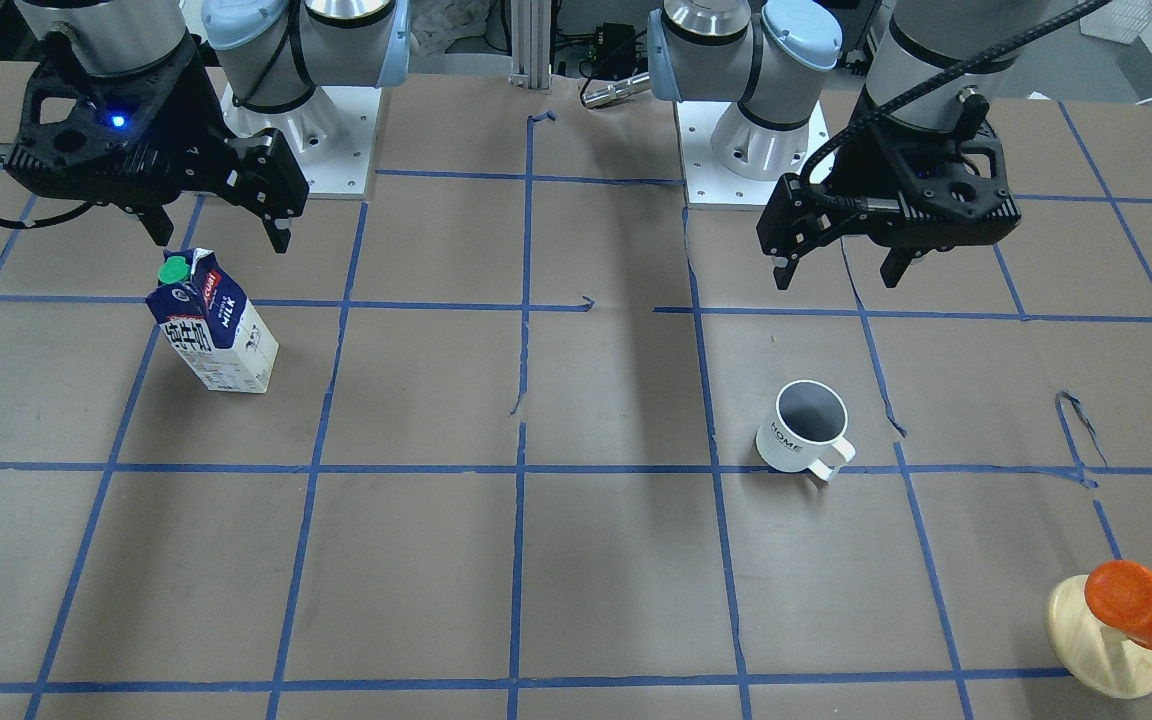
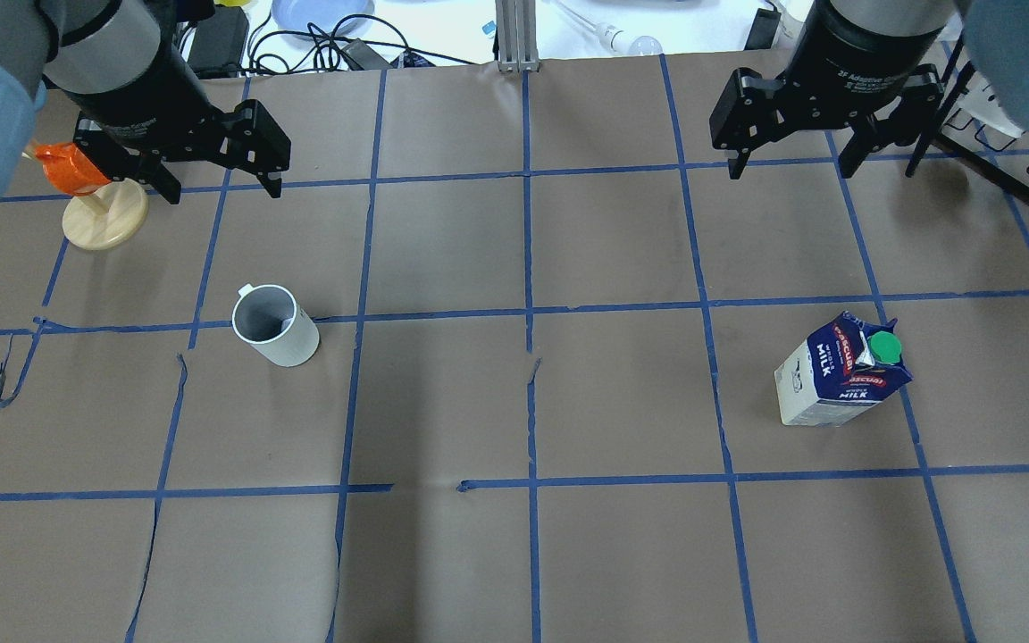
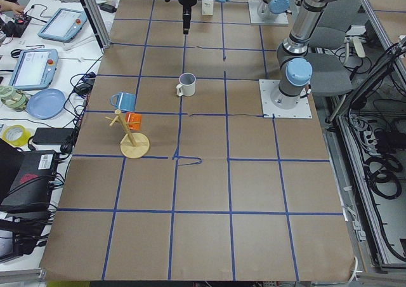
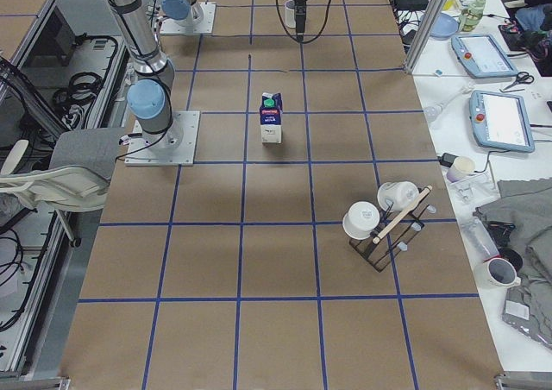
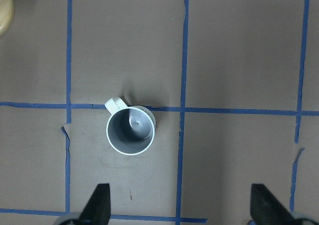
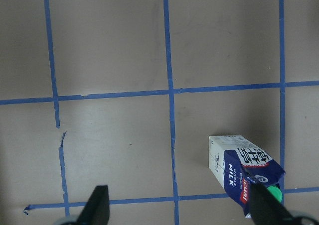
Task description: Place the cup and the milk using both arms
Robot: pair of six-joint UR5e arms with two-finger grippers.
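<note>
The white cup point(image 1: 804, 427) with a dark grey inside stands upright on the brown table; it also shows in the overhead view point(image 2: 275, 326) and the left wrist view point(image 5: 130, 130). My left gripper point(image 1: 836, 278) hangs open and empty above the table, short of the cup, toward the robot base. The blue and white milk carton point(image 1: 213, 322) with a green cap stands upright; it also shows in the overhead view point(image 2: 840, 371) and the right wrist view point(image 6: 244, 168). My right gripper point(image 1: 218, 240) is open and empty, above and just behind the carton.
An orange cup on a wooden stand point(image 1: 1136, 605) sits near the table's front edge on my left side, close to my left arm in the overhead view point(image 2: 95, 214). A rack with white cups point(image 4: 379, 222) stands at the far right end. Blue tape lines grid the table.
</note>
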